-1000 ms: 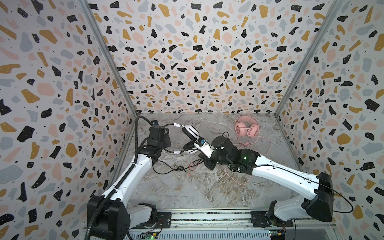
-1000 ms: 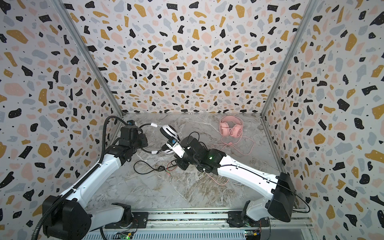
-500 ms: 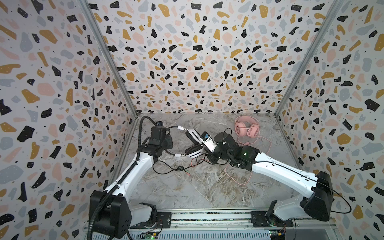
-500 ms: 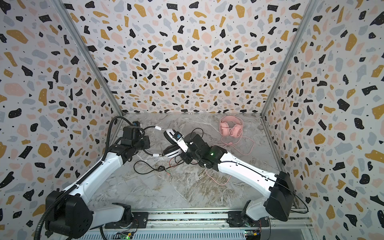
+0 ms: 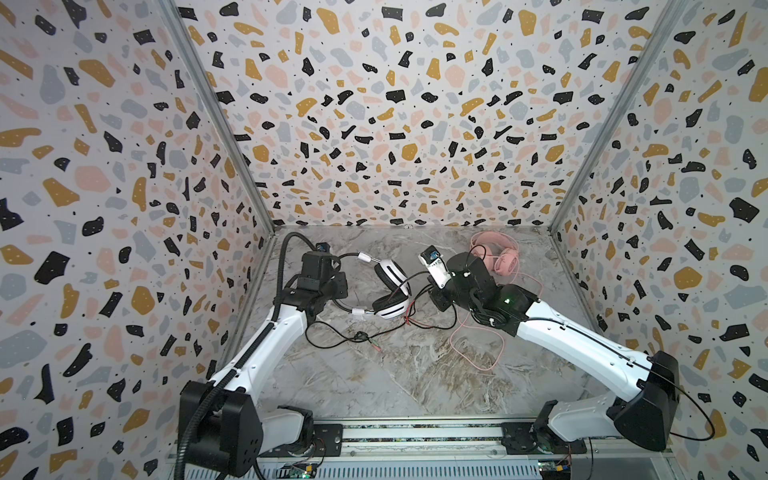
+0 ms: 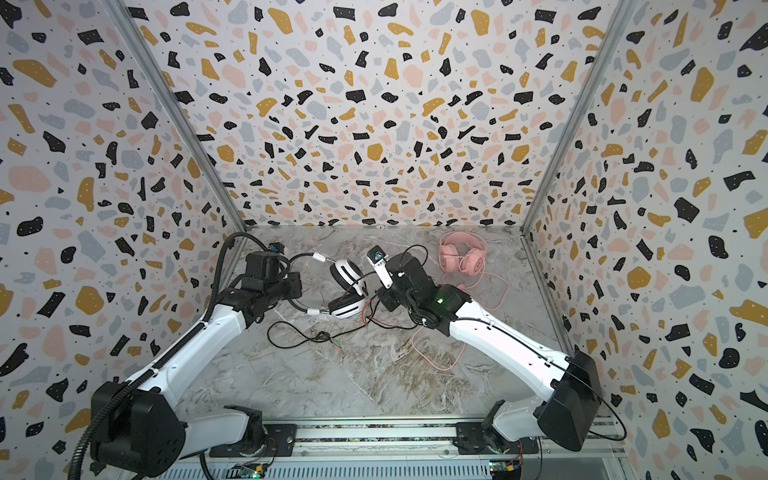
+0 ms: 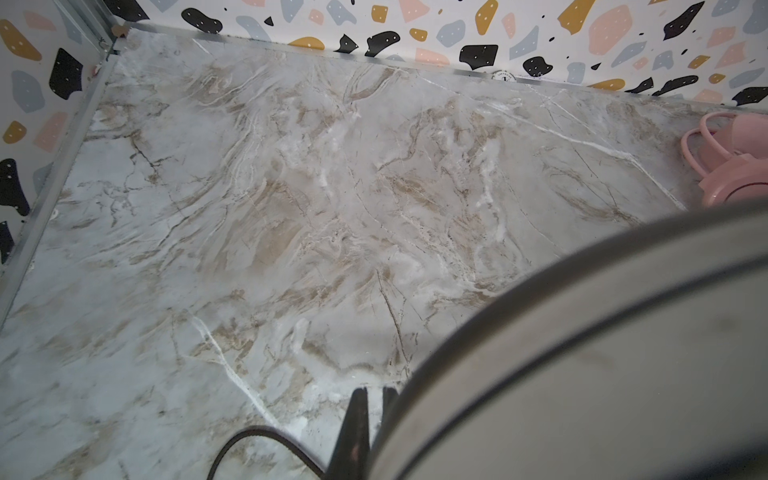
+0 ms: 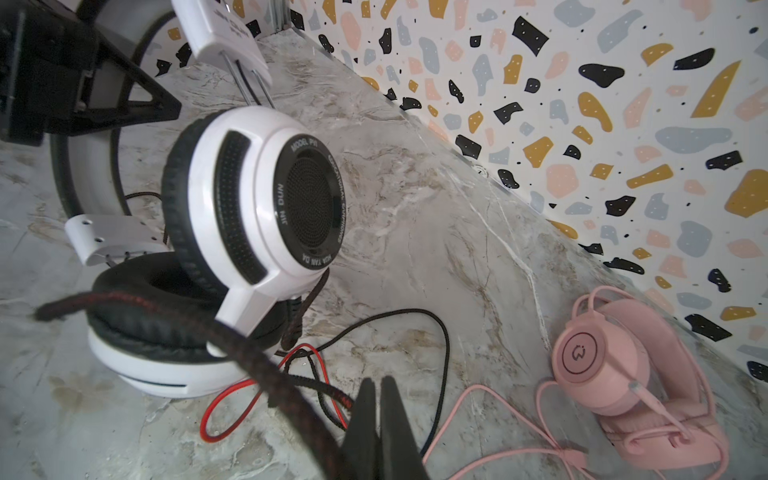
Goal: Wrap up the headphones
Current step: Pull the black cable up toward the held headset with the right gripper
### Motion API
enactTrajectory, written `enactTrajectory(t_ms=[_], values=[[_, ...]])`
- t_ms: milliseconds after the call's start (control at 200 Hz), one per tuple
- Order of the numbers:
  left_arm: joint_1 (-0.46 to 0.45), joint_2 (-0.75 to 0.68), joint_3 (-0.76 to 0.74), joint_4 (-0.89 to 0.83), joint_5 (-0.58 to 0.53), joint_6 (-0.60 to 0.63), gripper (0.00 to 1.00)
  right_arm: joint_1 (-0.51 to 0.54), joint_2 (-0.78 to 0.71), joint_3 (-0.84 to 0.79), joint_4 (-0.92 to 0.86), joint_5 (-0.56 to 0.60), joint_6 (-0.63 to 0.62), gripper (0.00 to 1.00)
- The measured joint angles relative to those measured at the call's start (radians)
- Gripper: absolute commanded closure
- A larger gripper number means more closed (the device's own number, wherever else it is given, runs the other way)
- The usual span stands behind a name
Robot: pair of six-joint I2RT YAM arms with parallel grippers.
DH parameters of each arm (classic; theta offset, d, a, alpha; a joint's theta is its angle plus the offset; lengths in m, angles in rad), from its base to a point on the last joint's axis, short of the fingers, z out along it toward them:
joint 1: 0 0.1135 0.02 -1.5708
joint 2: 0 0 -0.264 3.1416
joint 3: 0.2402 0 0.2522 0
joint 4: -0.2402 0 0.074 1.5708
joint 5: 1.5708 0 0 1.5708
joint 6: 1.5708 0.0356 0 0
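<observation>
White headphones (image 5: 390, 311), cable (image 8: 249, 361) in right pincer (image 8: 376, 386) (closed), headband (image 7: 582, 332) beside left pincer (image 7: 372, 392)

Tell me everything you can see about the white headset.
The white headset is a corded over-ear pair: glossy white plastic shells with black mesh strips, a round black grille ringed with printed lettering, and padded black cushions. One cup stands on edge above the other, which lies pad-up on the marble table. Its headband arcs toward the left hand, which is shut and seems to pinch it. Its black-and-red braided cable trails over the table, pinched by the shut right hand.
</observation>
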Motion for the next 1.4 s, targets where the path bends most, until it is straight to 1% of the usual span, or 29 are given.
enactTrajectory(t_ms=[100, 270, 446, 606, 766, 881, 991, 1086, 1217, 1402], values=[[0.000, 0.000, 0.000, 0.000, 0.021, 0.005, 1.00, 0.000, 0.000, 0.000, 0.007, 0.021, -0.021, 1.00], [0.000, 0.000, 0.000, 0.009, 0.071, 0.011, 1.00, -0.010, 0.002, 0.014, 0.028, 0.095, -0.071, 1.00], [0.000, 0.014, 0.001, 0.021, 0.123, 0.015, 1.00, -0.039, 0.004, 0.048, 0.048, 0.112, -0.099, 1.00], [-0.003, 0.039, 0.002, 0.021, 0.151, 0.019, 1.00, -0.042, 0.028, 0.120, 0.060, 0.113, -0.120, 1.00], [-0.036, 0.052, 0.003, 0.021, 0.147, 0.024, 1.00, -0.041, 0.063, 0.156, 0.086, 0.053, -0.128, 1.00], [-0.091, 0.066, 0.018, 0.005, 0.135, 0.044, 1.00, -0.045, 0.113, 0.186, 0.092, 0.046, -0.132, 1.00], [-0.125, 0.071, 0.026, -0.003, 0.137, 0.059, 1.00, -0.072, 0.150, 0.188, 0.090, 0.041, -0.130, 1.00], [-0.127, 0.071, 0.032, -0.005, 0.146, 0.070, 1.00, -0.113, 0.163, 0.188, 0.089, 0.029, -0.116, 1.00], [-0.131, 0.071, 0.032, 0.000, 0.165, 0.070, 1.00, -0.169, 0.164, 0.188, 0.090, -0.026, -0.079, 1.00], [-0.149, 0.071, 0.032, 0.006, 0.228, 0.082, 1.00, -0.194, 0.204, 0.172, 0.102, -0.091, -0.039, 1.00]])
